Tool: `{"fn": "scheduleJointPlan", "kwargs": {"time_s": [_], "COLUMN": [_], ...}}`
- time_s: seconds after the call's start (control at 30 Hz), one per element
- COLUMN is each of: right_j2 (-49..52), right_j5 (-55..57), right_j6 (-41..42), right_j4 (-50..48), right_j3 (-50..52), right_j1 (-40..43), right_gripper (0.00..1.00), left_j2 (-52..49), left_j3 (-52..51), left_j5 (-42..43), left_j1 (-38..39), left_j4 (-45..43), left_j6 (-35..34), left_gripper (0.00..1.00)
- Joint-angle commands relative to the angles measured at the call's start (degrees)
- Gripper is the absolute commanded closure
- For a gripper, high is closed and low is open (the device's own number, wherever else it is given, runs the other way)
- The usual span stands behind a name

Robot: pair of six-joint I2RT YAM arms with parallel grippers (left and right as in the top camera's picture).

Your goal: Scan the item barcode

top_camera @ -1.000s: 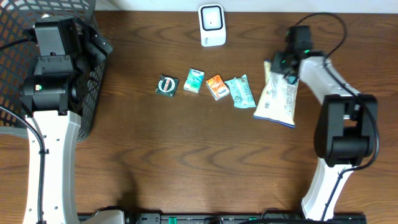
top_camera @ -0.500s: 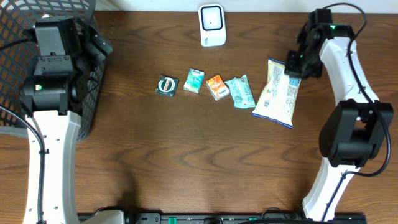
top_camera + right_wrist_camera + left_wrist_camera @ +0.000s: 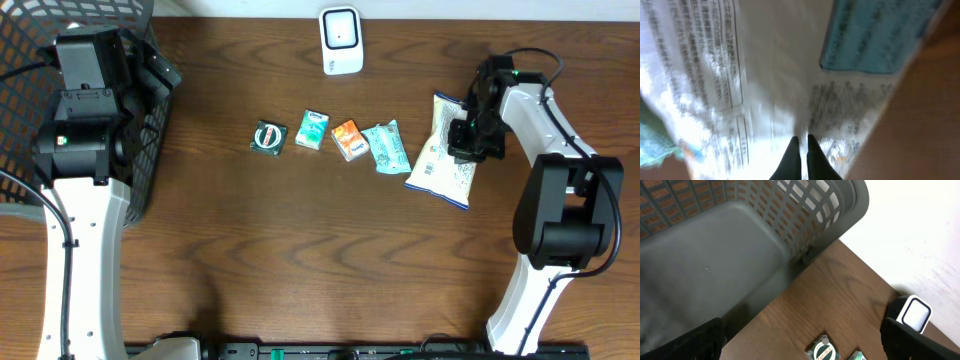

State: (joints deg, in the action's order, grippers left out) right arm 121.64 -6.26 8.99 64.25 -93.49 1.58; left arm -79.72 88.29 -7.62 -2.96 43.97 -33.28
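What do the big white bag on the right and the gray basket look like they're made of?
White bag: probably thin plastic film, glossy; glare and crinkles show over its print in the right wrist view. Gray basket: looks like moulded plastic, matte; uniform gray with a slotted lattice wall.

Glossy plastic snack bag [image 3: 440,168] (crinkled, seemingly), matt wood-grain table [image 3: 300,240], grey plastic lattice basket [image 3: 715,255].

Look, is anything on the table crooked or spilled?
Nothing is spilled. The big white snack bag lies slanted on the right side, with the shut right hand just over it. The teal packet beside it is tilted too.
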Motion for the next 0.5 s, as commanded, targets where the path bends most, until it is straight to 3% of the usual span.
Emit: {"fn": "scheduleJointPlan", "kwargs": {"time_s": [0.0,0.13,0.2,0.23,0.27,0.3,0.47], "right_j2": [-0.9,-1.3,-1.3,-1.3,-1.3,-1.3,-1.0], "right_j5": [-0.1,0.8,0.8,0.8,0.8,0.8,-4.1], "right_j6": [-0.9,-3.0,-3.8,-4.0,-4.0,-4.0,-5.9], "right_j4": [3.8,8.9,9.8,9.7,9.5,9.0,5.4], "right_j3": [-7.6,-15.8,-17.6,-17.8,-17.8,-17.3,-12.0], "right_j1": [1.4,2.8,3.8,4.4,5.1,5.8,9.2], "right_gripper": [0.96,0.71,0.41,0.18,0.05,0.01,0.01], "left_j2": [0.3,0.3,0.3,0.3,0.3,0.3,0.3], "left_j3": [0.1,0.1,0.1,0.1,0.1,0.1,0.1], "left_j5": [-0.1,-0.1,-0.1,-0.1,-0.1,-0.1,-0.1], "left_j1": [-0.2,-0.2,-0.2,-0.2,-0.2,-0.2,-0.2], "left_j4": [0.2,0.2,0.2,0.2,0.2,0.2,0.2], "left_j6": [-0.7,-0.7,-0.7,-0.7,-0.7,-0.7,-0.7], "left_gripper": [0.02,0.02,0.02,0.02,0.02,0.02,0.02]}}
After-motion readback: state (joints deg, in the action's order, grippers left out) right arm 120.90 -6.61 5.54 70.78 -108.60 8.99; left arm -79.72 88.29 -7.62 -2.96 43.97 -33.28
